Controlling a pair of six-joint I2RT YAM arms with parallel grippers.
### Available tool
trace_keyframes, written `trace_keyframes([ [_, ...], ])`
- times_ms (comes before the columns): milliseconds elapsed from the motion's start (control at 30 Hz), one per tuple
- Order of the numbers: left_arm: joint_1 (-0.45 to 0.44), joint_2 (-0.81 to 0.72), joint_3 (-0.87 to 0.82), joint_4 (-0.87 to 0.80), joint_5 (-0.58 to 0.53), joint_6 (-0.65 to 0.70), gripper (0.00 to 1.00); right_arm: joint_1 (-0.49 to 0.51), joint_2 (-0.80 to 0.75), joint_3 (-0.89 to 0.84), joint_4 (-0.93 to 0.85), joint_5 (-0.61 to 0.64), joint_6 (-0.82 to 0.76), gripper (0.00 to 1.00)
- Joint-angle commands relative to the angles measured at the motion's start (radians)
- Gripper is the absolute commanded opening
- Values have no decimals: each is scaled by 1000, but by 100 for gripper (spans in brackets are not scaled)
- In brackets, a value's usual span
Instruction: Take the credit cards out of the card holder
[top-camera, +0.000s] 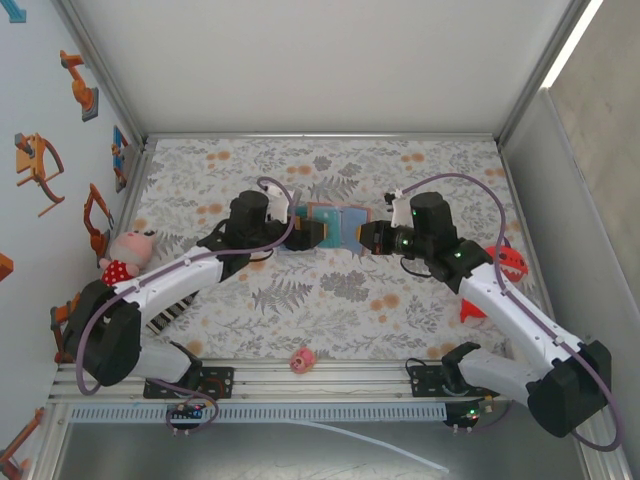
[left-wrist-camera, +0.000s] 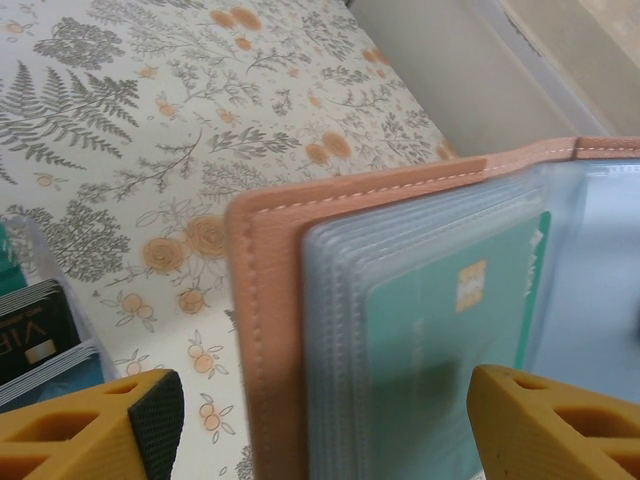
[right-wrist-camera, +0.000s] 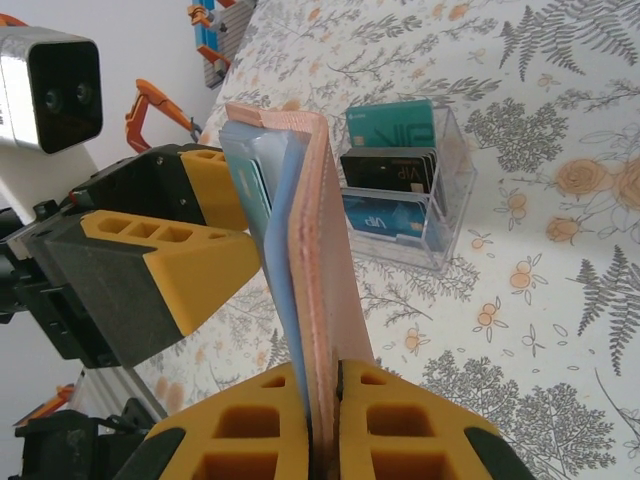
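In the overhead view the card holder is seen at mid-frame, opened like a book, between the left gripper and the right gripper. From up there its sleeves read only as blue-green patches. A pink toy is seen at the lower middle of the flowered table, well apart from it.

In the right wrist view the right gripper is shown at the bottom of the frame, clamped tight on the pink cover of the card holder. The left gripper's fingers are seen at the left, just beside the pale sleeves. At the upper right, behind the holder, a clear stand is seen with cards stood in it (teal, black and blue).

In the left wrist view the left gripper is shown open. Its orange fingers are spread at the lower corners, with the card holder between them. Bare table is seen between the left pad and the pink edge. A teal card is shown in the front sleeve (its chip visible).
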Motion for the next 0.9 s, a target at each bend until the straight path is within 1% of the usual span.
trace_keyframes([
  [0,6,-41,-25,-8,18,-2,76,-17,4,-6,41,-63,14,0],
  [200,6,-51,-48,31,74,-9,76,-22,27,-12,38,-125,15,0],
  [500,0,-2,-51,100,182,-77,75,-28,64,-10,34,-209,13,0],
  [800,-19,58,-59,115,164,-120,63,-66,113,-24,35,-272,7,0],
  [867,-26,71,-60,122,157,-129,55,-81,118,-31,27,-275,8,0],
])
